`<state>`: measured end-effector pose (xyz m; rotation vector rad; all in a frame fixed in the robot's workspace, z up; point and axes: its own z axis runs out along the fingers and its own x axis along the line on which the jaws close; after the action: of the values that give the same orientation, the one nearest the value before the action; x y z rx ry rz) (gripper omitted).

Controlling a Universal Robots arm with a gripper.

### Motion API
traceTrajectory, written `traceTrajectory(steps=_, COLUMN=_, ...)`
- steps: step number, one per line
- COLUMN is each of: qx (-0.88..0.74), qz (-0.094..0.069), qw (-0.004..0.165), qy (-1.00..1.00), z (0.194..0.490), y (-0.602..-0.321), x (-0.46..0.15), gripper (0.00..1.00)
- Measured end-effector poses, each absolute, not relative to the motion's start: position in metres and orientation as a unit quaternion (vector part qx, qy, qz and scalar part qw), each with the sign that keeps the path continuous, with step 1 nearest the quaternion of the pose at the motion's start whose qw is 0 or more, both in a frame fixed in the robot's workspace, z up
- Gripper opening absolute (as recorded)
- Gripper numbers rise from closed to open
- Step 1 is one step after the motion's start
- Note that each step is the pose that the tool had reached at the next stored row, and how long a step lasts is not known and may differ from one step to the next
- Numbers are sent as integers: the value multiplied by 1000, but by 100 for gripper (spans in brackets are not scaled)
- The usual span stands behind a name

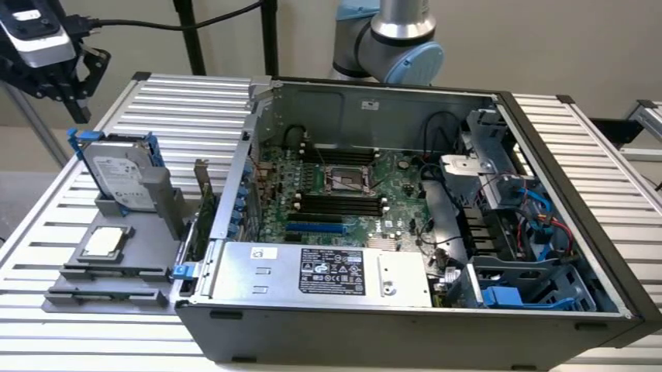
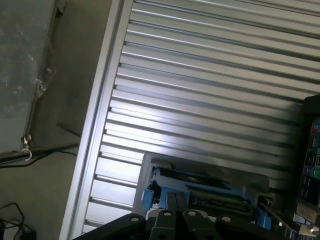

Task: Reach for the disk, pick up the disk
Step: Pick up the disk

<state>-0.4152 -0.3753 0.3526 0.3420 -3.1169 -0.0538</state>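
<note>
Gripper (image 1: 77,105), item one: closed to a slit and holding nothing, poised in the air clear of the disk (image 1: 119,174), which stands on edge in a grey holder (image 1: 155,209) at the gripper's 5 o'clock in the exterior view, at 9 o'clock of the open computer case (image 1: 414,256).

Silver, blue-capped arm (image 1: 399,31) with black, cabled end effector (image 1: 77,102).

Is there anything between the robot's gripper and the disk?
No. In the exterior view, nothing sits between the gripper and the disk, just open air.
</note>
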Motion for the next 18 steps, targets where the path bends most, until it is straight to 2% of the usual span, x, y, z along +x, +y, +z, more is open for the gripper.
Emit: traceTrajectory(steps=18, qx=269, qz=-17, qw=5, qy=-963, z=353, y=-375, x=-415, gripper=11)
